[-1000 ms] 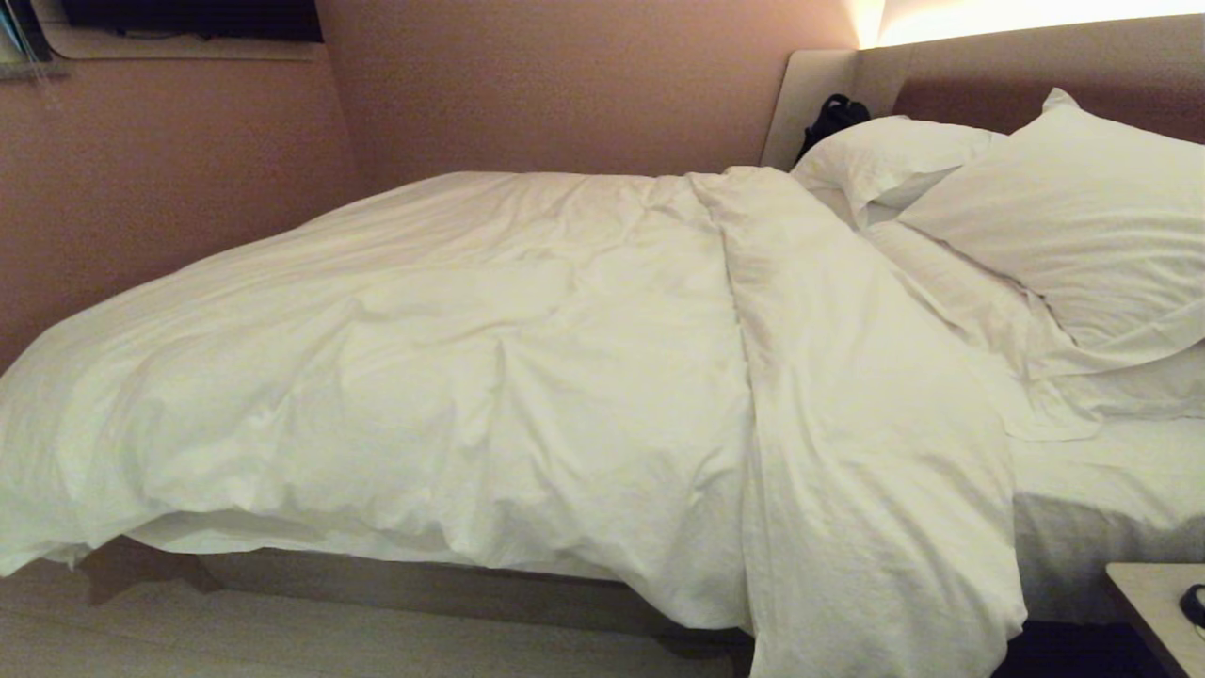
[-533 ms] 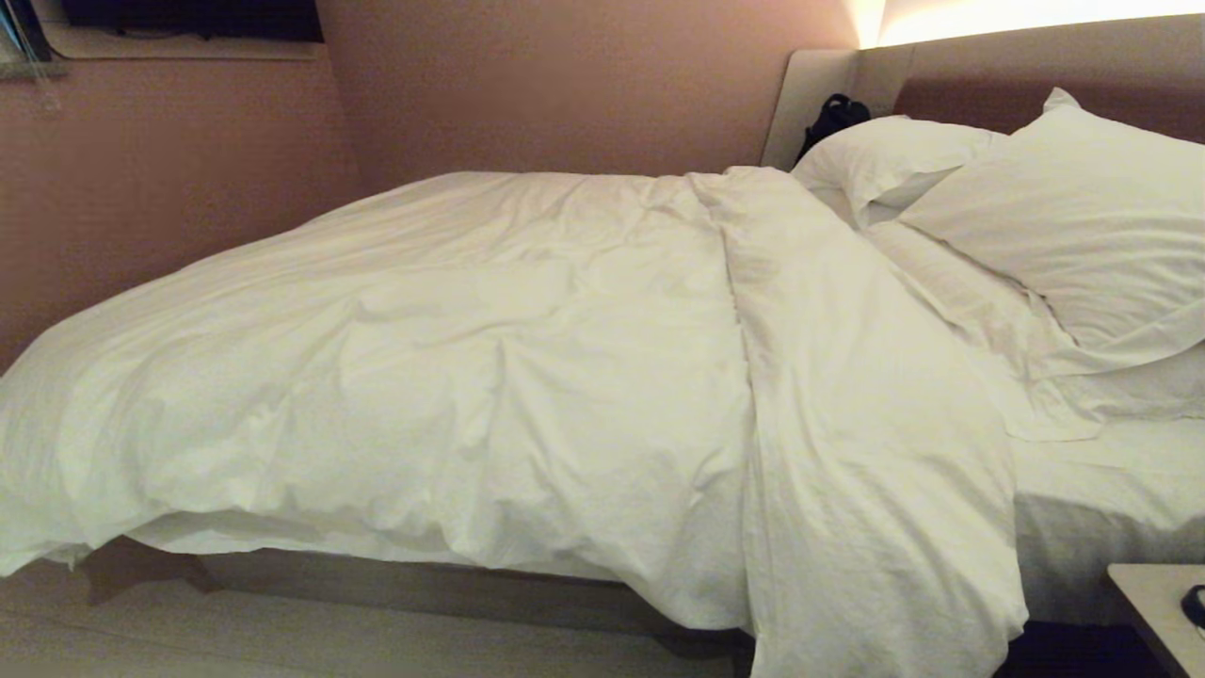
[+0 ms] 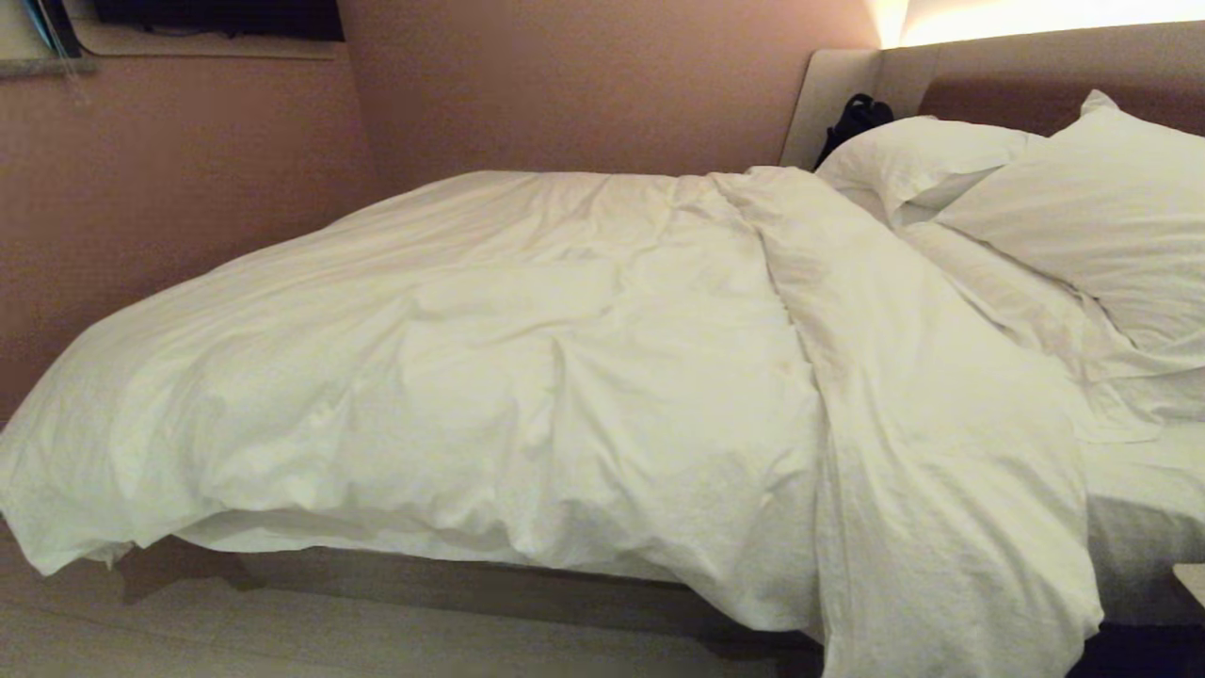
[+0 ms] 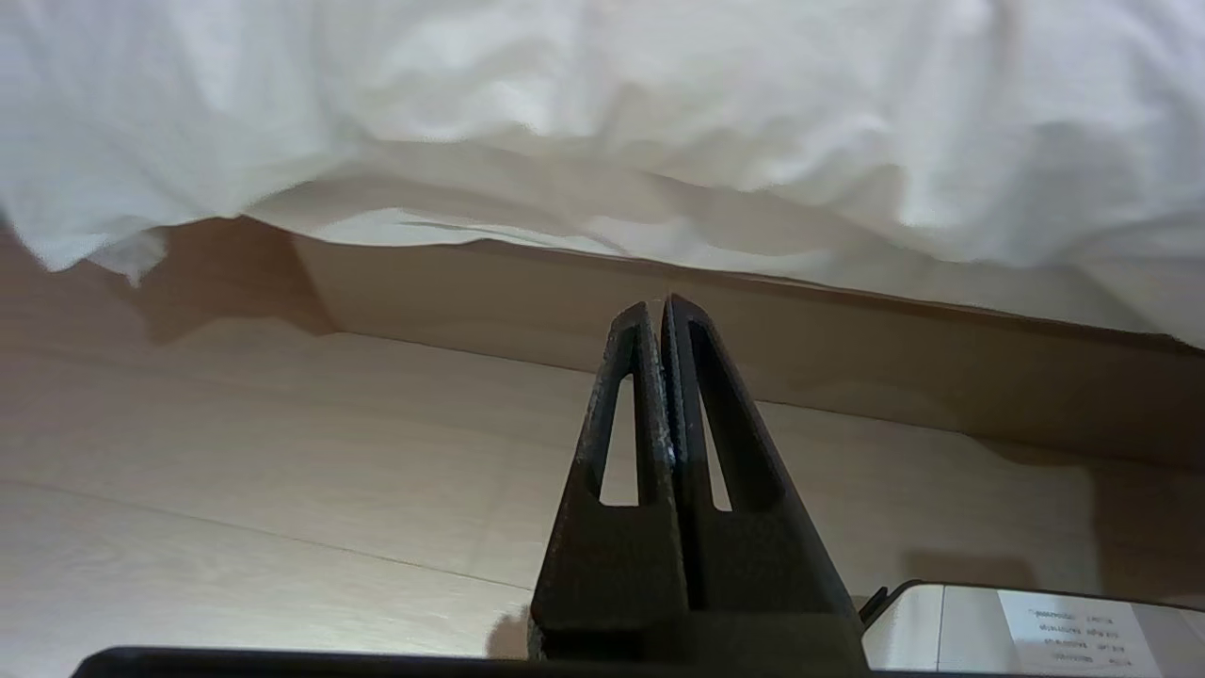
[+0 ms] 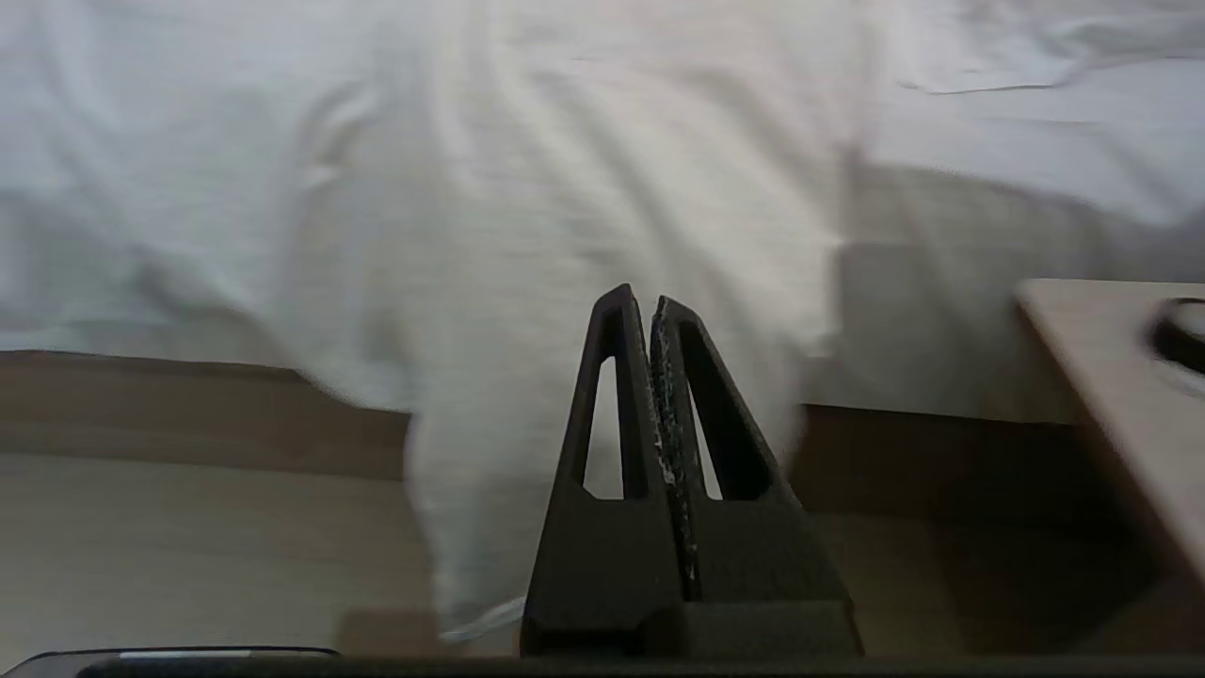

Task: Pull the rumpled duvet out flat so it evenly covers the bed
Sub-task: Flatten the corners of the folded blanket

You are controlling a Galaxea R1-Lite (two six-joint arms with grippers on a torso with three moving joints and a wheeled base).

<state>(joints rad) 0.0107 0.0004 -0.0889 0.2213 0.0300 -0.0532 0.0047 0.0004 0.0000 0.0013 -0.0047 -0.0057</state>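
whole view has slid sideways: camera moved, not bedding. duvet [image 3: 527, 377] lies bunched over bed [image 3: 452, 584], one fold hanging off. soft, bulky; grab that hanging edge. left gripper [image 4: 664, 311], right gripper [image 5: 650, 306] pinched closed, empty.

You face the wide low bed [image 3: 452, 589] side-on. The thick creased white duvet [image 3: 527, 377] lies on it toward your left, one fold spilling over the near edge. Two plump white pillows [image 3: 1083, 217] rest at right, against the padded headboard [image 3: 998, 80].
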